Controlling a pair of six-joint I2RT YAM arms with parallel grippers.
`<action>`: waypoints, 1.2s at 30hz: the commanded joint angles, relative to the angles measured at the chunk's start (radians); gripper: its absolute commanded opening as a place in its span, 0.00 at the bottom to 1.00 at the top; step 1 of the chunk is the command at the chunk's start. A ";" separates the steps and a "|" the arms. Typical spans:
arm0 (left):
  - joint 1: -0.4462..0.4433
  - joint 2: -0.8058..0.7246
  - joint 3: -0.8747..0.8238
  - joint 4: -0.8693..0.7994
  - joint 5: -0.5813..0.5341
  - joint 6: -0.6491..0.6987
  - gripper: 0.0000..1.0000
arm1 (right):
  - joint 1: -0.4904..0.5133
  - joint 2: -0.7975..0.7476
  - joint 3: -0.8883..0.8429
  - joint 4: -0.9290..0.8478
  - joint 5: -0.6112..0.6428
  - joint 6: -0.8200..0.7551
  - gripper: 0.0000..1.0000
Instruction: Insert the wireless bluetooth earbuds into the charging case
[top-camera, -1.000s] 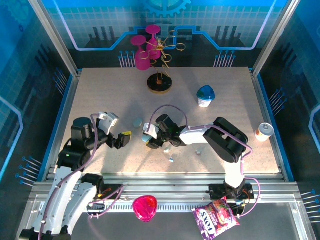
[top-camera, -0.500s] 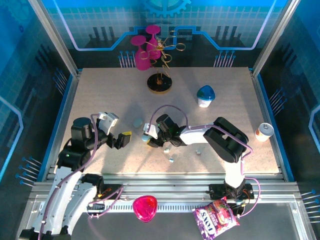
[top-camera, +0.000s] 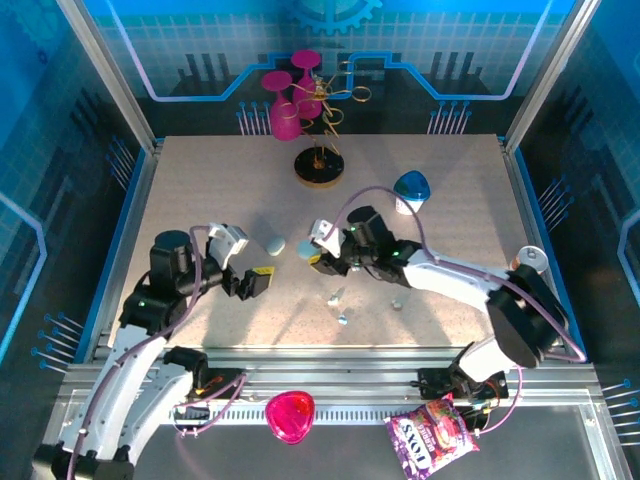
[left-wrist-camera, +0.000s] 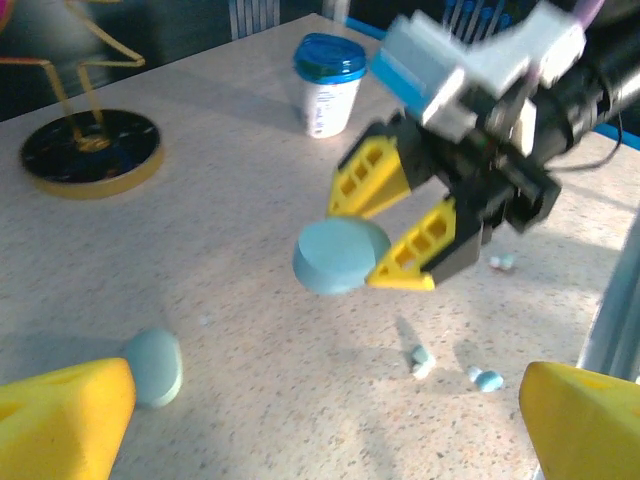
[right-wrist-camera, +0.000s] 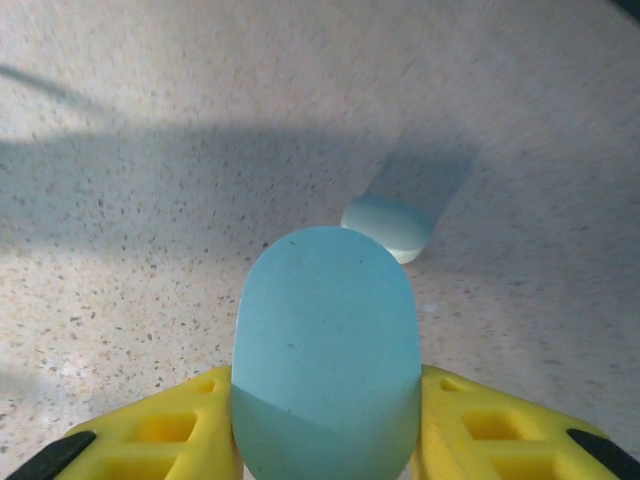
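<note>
Earbuds (left-wrist-camera: 487, 379) lay loose on the table (top-camera: 200, 180), scattered near the right gripper (top-camera: 310, 256), none in a case. That gripper was clamped on a light blue pebble case (right-wrist-camera: 325, 340), held off the tabletop. Second case (top-camera: 274, 244) lay flat close by. Left gripper (top-camera: 250, 266) hovered near it, jaws fully spread, holding nothing.
</note>
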 joint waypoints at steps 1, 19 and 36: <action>-0.067 0.038 -0.017 0.147 0.069 0.003 0.99 | -0.040 -0.102 0.024 -0.183 -0.072 -0.019 0.40; -0.256 0.358 0.137 0.554 0.363 -0.142 0.99 | -0.162 -0.330 0.354 -0.703 -0.410 -0.127 0.38; -0.302 0.450 0.151 0.826 0.444 -0.360 0.87 | -0.118 -0.225 0.522 -0.775 -0.472 -0.146 0.37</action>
